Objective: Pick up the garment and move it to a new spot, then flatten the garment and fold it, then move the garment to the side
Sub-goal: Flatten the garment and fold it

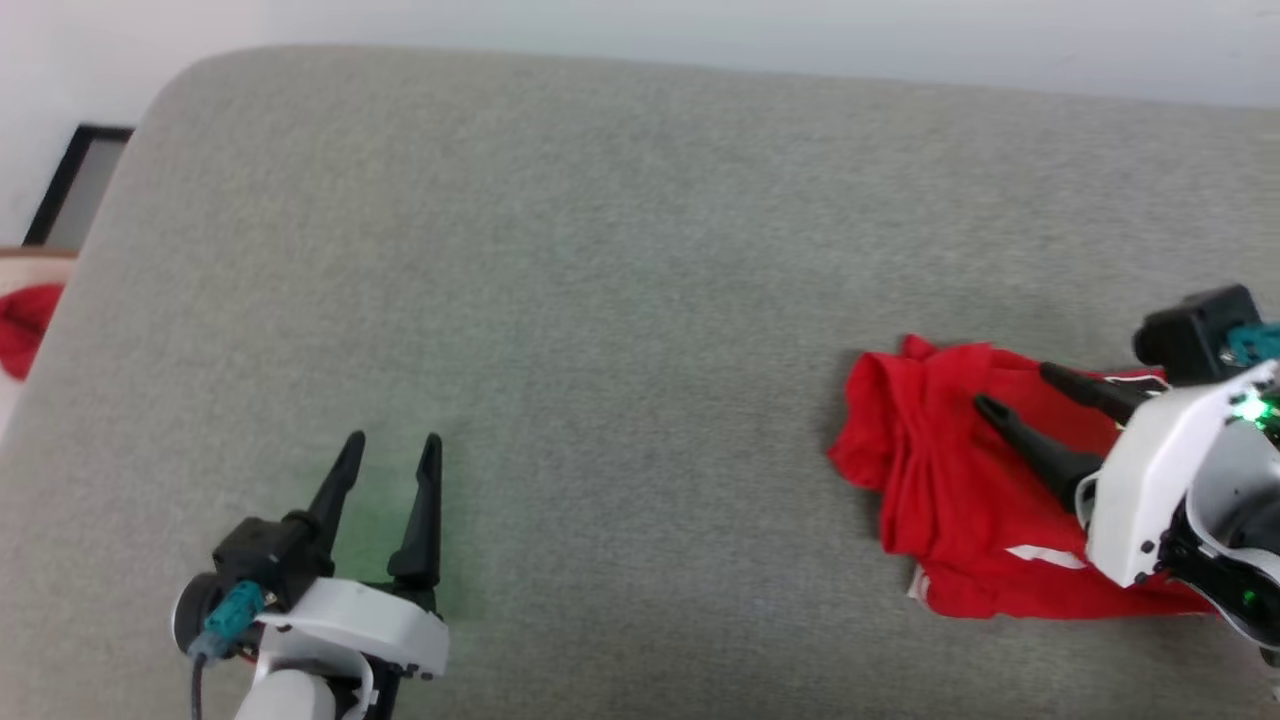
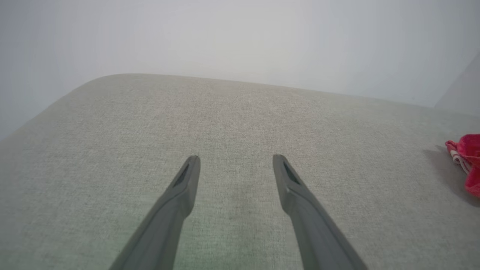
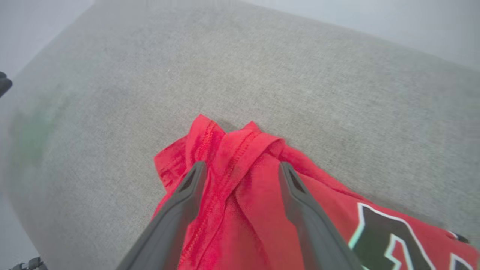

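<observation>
both grippers open, jersey at the near right

on your left, the left gripper (image 1: 393, 437) hangs over bare grey woven upholstery (image 1: 640, 250), its fingers spread with nothing between them. at the near right lies the red jersey garment (image 1: 940, 500), crumpled, with black white-edged lettering. the right gripper (image 1: 1016, 386) sits over its bunched left end, fingers apart, held well above the cloth without touching it.

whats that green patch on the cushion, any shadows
Head view: green glow tints the cushion around the left pincer; a green light shines on the right arm. Right wrist view: faint green tint at left. Left wrist view: the garment casts a soft shadow.
</observation>
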Robot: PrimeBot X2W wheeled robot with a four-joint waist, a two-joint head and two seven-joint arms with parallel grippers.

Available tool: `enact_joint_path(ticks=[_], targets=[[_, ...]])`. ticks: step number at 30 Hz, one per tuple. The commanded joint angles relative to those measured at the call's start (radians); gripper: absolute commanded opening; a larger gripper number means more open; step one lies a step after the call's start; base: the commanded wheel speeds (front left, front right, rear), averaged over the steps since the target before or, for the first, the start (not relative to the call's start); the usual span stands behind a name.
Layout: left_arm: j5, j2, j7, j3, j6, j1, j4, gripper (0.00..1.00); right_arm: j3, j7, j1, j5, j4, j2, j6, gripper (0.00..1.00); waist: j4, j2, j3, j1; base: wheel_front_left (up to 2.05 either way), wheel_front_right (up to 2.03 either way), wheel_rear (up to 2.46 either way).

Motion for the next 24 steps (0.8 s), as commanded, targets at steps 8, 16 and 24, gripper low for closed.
enact_joint_path(ticks=[8,16,24], targets=[[-0.017,0.02,-0.001,0.005,-0.001,0.008,0.088,1.0,-0.005,-0.395,0.039,-0.003,0.229,-0.016,-0.001,1.0,-0.08,0.0,-0.087,0.0,0.0,0.0,0.0],[0.003,0.015,-0.001,0.029,-0.002,0.055,0.078,1.0,-0.069,-0.692,0.091,-0.077,0.405,0.04,-0.001,1.0,-0.094,0.0,-0.163,0.0,0.0,0.0,0.0],[0.016,0.021,-0.001,0.031,-0.002,0.126,0.001,1.0,-0.143,-0.797,0.157,-0.177,0.437,0.091,-0.001,1.0,-0.094,0.0,-0.234,0.0,0.0,0.0,0.0]])
